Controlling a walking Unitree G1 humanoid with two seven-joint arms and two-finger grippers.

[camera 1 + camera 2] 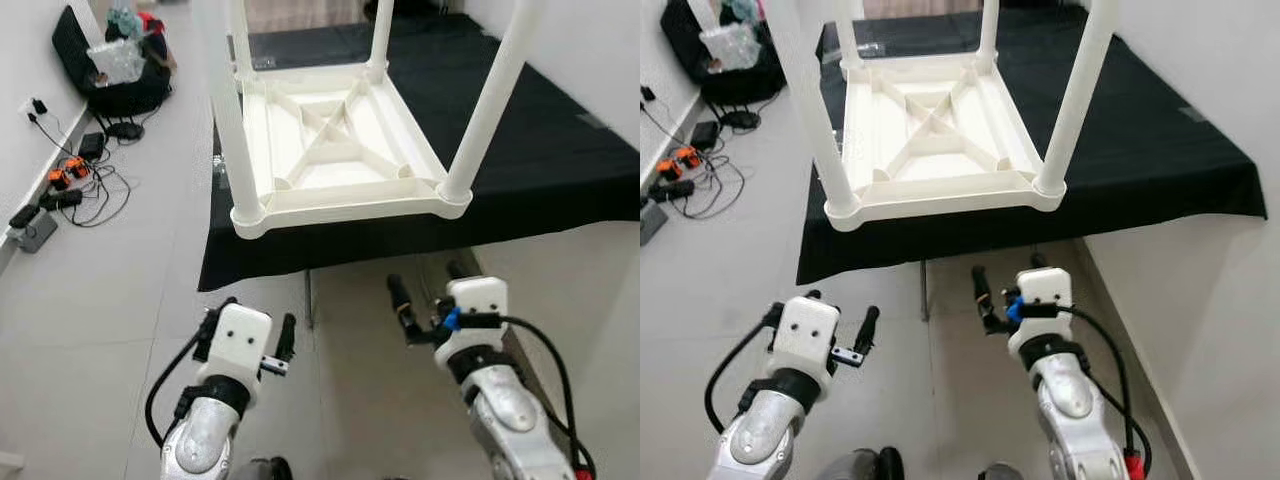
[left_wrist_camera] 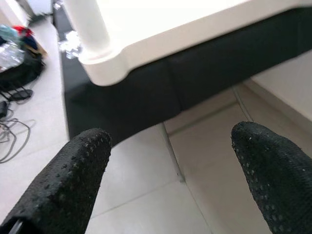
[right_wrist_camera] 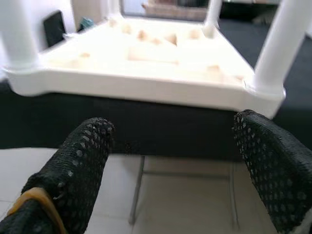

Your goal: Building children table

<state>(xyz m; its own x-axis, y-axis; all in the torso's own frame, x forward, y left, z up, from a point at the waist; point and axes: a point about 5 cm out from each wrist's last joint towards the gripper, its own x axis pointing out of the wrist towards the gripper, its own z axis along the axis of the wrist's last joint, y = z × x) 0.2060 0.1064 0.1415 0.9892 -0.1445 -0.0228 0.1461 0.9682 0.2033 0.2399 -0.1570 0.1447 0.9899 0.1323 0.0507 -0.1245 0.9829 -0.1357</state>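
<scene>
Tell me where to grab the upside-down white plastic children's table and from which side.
Take the upside-down white plastic children's table by its two near legs, one tool each, from the front edge: they stand upright, round and closest.

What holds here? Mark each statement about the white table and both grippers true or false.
1. The white table lies upside down, legs up. True.
2. It rests on a red cloth. False: the black cloth is under it.
3. The left gripper grips a table leg. False: it is open, below the table, holding nothing.
4. The right gripper is open. True.
5. Cables lie on the floor by the wall. True.
</scene>
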